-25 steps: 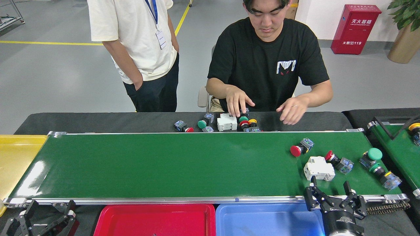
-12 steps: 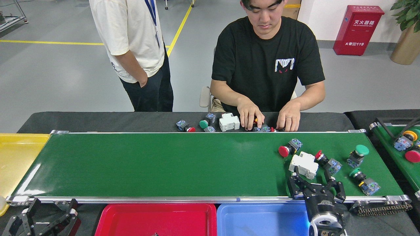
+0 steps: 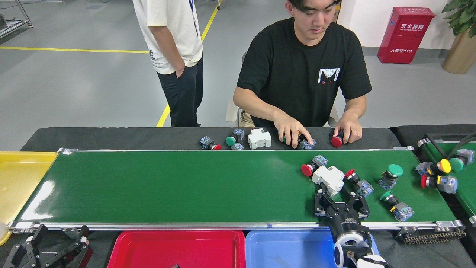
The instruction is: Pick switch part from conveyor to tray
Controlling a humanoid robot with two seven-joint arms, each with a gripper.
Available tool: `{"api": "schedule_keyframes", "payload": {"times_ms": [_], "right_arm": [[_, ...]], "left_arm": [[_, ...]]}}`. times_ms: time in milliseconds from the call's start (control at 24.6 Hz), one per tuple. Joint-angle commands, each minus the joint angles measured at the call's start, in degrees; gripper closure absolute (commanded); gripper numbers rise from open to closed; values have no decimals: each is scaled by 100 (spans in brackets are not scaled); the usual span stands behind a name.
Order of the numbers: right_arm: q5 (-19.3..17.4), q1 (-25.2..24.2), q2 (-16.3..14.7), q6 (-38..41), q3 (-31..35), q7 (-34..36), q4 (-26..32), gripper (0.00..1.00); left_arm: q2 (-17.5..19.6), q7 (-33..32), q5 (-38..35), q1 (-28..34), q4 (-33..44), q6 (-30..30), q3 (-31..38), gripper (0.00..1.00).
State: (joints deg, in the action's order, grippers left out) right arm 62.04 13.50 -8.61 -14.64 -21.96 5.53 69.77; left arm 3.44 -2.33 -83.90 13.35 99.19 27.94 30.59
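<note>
Shifted leftward along the conveyor point(image 3: 186, 186) since the earlier frames: white switch part point(image 3: 328, 178) and the cluster of push buttons around it. Right gripper point(image 3: 340, 195) also pushed out from the near rail over the belt, tracking that part.

Now: right gripper fingers at the near end of the white switch part, tips just at its lower edge; contact unclear. Red push button point(image 3: 311, 166) just left-behind of the part, second red button point(image 3: 355, 179) touching or just beside its right flank, two green buttons point(image 3: 390, 174) further right. Left gripper point(image 3: 52, 243) parked low at the near-left corner, off the belt, fingers look spread, holding nothing.

Step in hand, by judgement: closing for the grasp, lift not yet made. Part on the belt, right portion, slightly tilted.

Next move calls for: a secure grip on the white body before the part gets past, avoiding the red button on the right side. Then lift clear and carry back to a tray; blue tray point(image 3: 290, 249) directly below the gripper, red tray point(image 3: 178, 247) to its left, yellow tray point(image 3: 18, 178) at far left. Which tray is meant, cannot tell.

Person's hand point(image 3: 292, 130) behind the belt resting on spare parts, well apart from the gripper.
</note>
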Motion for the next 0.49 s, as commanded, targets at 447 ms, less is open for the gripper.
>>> {"api": "schedule_keyframes", "payload": {"times_ms": [447], "right_arm": [[1, -1218, -651, 3203, -344, -26, 2577, 99]], "left_arm": [[42, 22, -12, -26, 66, 9, 62, 0]]}}
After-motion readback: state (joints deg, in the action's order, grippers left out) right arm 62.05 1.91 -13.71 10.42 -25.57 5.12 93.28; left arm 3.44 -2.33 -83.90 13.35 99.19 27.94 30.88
